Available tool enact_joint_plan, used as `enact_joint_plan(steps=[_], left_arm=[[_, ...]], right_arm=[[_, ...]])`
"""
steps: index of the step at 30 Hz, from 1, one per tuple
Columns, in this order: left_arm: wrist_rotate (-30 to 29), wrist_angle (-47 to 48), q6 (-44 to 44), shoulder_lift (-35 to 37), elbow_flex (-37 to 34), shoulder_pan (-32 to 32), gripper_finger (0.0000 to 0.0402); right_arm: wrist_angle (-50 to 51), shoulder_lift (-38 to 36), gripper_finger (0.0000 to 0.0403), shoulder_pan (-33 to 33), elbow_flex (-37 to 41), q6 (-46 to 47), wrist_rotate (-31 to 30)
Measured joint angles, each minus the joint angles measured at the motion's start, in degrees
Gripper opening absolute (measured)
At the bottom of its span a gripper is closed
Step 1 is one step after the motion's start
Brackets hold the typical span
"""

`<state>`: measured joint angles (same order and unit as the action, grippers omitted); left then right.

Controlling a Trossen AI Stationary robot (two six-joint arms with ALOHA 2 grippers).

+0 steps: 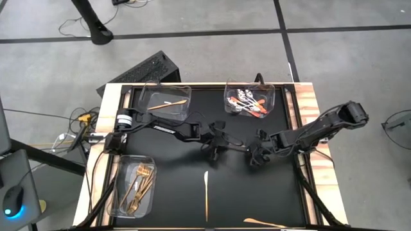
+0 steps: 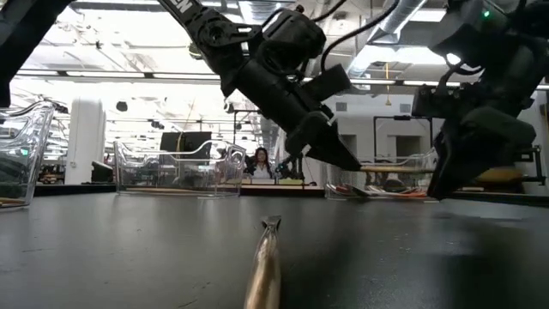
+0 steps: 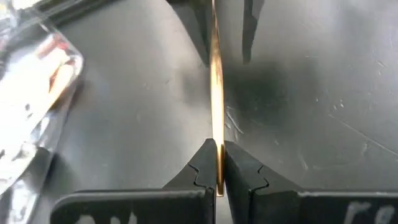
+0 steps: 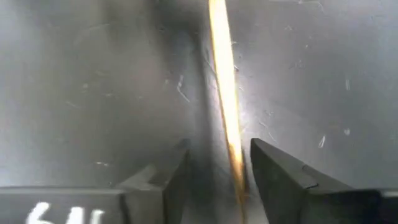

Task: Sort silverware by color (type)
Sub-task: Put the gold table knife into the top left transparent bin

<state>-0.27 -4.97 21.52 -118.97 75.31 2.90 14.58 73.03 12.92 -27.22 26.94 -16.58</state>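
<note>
Slim gold knife (thin, glossy, hard) held above mid-table, one end clamped in the left gripper, the other lying between the right gripper's parted jaws, not pinched. Probably a handover; calls for closing the right before releasing the left, then the clear plastic tray.

knife: gold
forks: gold
spoons: silver heads, orange-red handles
trays: clear
tabletop: black
table edge: pale wood

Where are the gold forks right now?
In the high view, the gold forks lie in a clear tray at the picture's lower-left, left of a loose gold knife.
</note>
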Motion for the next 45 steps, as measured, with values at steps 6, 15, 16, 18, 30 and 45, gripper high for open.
enact_joint_plan(steps=[6,15,16,18,30,45], left_arm=[[-0.7,3.8,0.8,2.3,0.0,0.0,0.0],[-4.5,11.8,-3.9,6.3,0.0,0.0,0.0029],[-5.6,12.9,-4.3,7.2,0.0,0.0,0.0034],[-7.6,15.8,-5.2,9.1,0.0,0.0,0.0047],[-19.3,32.8,-12.3,33.1,-9.5,-0.5,0.0115],[-30.6,31.2,-30.1,71.2,-33.7,-6.8,0.0123]], right_arm=[[-0.3,0.4,0.003,-0.7,-1.5,-0.6,0.0],[-2.3,0.5,0.0007,-2.7,-6.5,-6.7,0.1],[-2.9,0.5,0.0007,-3.3,-7.1,-7.3,0.1],[-5.7,0.4,0.0007,-4.8,-8.2,-8.7,-0.1],[-19.5,7.7,0.0007,-22.5,-18.5,-20.2,9.8],[0.8,41.5,0.0007,-31.1,-67.6,-32.0,22.8]])
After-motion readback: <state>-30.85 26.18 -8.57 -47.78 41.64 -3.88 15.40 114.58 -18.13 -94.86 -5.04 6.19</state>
